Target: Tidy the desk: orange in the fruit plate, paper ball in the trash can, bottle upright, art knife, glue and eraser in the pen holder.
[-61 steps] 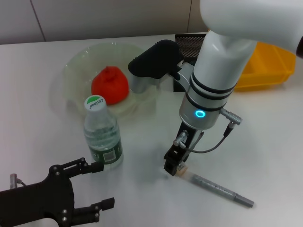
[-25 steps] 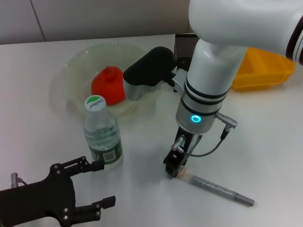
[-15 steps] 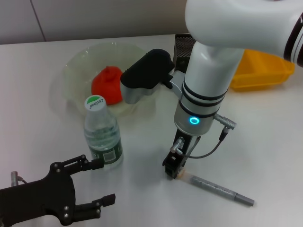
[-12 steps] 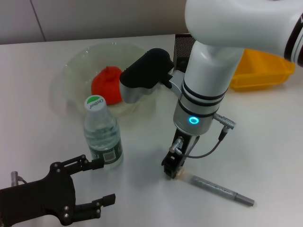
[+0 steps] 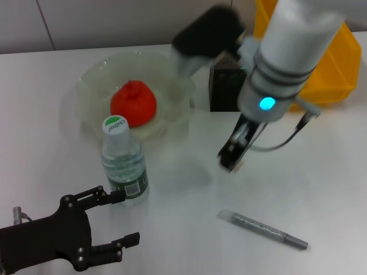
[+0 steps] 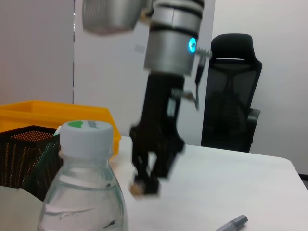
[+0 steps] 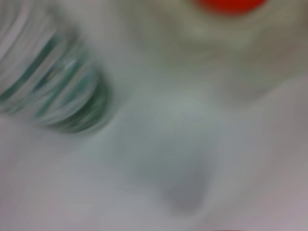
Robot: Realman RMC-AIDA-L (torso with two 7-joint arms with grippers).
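Observation:
My right gripper hangs above the table in front of the black mesh pen holder, shut on a small beige eraser. The grey art knife lies flat on the table nearer to me than that gripper. The water bottle stands upright with its cap on. Behind it the orange rests in the clear fruit plate. At the near left my left gripper stays open just in front of the bottle, touching nothing. Paper ball and glue are out of view.
A yellow bin stands at the back right beside the pen holder. The right arm's white forearm reaches over both. In the left wrist view a black office chair stands beyond the table.
The right gripper has risen from the table beside the art knife's end and swung back and right toward the pen holder, carrying the eraser. The left gripper has not moved.

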